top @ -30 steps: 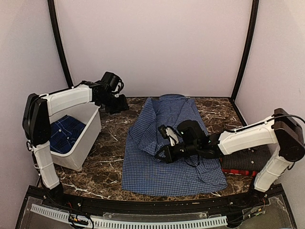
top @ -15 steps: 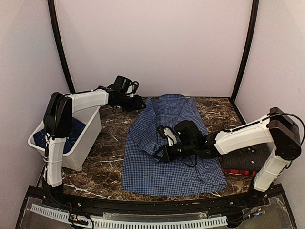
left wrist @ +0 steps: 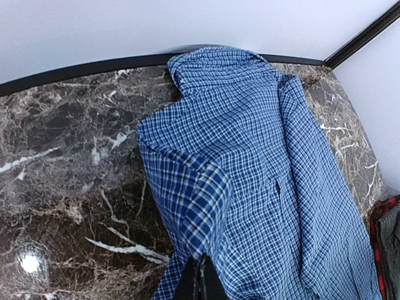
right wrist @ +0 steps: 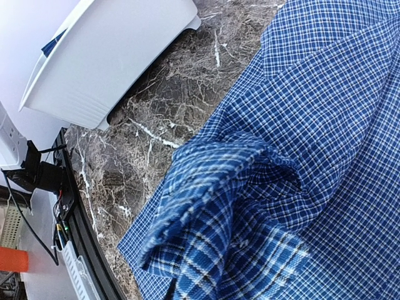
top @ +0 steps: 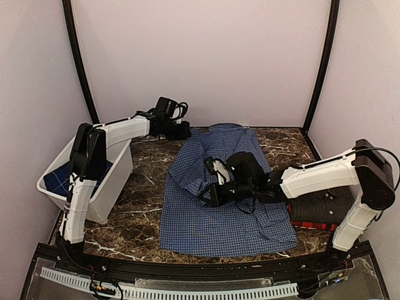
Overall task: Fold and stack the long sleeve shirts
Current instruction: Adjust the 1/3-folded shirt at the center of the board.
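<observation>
A blue-and-white check shirt (top: 219,206) lies spread on the marble table (top: 144,181), collar towards the back wall. My right gripper (top: 209,191) is shut on its bunched sleeve (right wrist: 212,206) and holds it lifted over the shirt's left half; the cloth hides the fingers in the right wrist view. My left gripper (top: 183,131) hovers at the shirt's upper left shoulder. Its fingertips (left wrist: 199,282) are pressed together above the shirt's (left wrist: 269,187) left edge, with no cloth visibly pinched. A folded black pinstripe shirt (top: 322,206) lies on a red plaid one (top: 312,225) at the right.
A white plastic bin (top: 103,194) stands at the left with dark blue checked cloth (top: 65,178) inside; its wall shows in the right wrist view (right wrist: 112,56). Walls and black posts close the back and sides. The stack's edge (left wrist: 382,215) shows at the left wrist view's right.
My left gripper has swung right from near the bin to the shirt's upper left shoulder. My right gripper has carried the sleeve slightly left and back.
</observation>
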Controlling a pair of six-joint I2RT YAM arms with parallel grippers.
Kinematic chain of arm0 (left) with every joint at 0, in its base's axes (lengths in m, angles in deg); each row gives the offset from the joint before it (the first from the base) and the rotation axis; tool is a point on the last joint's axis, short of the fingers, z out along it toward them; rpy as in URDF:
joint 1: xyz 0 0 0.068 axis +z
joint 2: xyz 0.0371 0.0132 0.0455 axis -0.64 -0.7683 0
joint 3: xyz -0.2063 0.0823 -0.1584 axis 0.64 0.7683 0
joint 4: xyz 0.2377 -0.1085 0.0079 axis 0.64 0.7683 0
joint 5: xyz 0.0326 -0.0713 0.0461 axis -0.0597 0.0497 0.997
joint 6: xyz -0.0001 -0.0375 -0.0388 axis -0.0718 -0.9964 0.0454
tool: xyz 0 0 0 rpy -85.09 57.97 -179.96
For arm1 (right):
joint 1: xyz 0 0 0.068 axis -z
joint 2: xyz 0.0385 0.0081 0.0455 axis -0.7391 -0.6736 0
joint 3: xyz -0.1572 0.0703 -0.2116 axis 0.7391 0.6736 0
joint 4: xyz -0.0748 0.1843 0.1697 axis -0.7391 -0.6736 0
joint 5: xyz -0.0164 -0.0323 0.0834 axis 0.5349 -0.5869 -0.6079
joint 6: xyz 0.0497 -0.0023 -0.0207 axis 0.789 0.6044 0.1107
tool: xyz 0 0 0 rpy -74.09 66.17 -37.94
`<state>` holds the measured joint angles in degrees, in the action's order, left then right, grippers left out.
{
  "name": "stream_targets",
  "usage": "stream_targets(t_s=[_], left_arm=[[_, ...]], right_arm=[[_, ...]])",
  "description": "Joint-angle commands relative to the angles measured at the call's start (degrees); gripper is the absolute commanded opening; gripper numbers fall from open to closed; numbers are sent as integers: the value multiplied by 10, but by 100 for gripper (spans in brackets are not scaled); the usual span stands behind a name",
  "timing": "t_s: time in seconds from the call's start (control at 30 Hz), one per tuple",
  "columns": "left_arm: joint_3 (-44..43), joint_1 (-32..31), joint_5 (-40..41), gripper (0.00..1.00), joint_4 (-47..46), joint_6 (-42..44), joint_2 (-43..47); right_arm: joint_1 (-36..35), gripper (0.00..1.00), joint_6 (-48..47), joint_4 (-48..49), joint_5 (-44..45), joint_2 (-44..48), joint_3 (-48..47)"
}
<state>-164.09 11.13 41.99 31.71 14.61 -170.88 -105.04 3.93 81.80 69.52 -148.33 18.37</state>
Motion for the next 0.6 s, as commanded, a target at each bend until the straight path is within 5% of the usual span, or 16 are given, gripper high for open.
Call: stream_targets(t_s=[0.0,0.57], left_arm=[[-41,3,37,0,2,29,2],[-68,45,151,0,-31,28,-53]], right_arm=[[-4,0,-3,5,25,-1,-24],[14,0,-3,1,32,-30,-81]])
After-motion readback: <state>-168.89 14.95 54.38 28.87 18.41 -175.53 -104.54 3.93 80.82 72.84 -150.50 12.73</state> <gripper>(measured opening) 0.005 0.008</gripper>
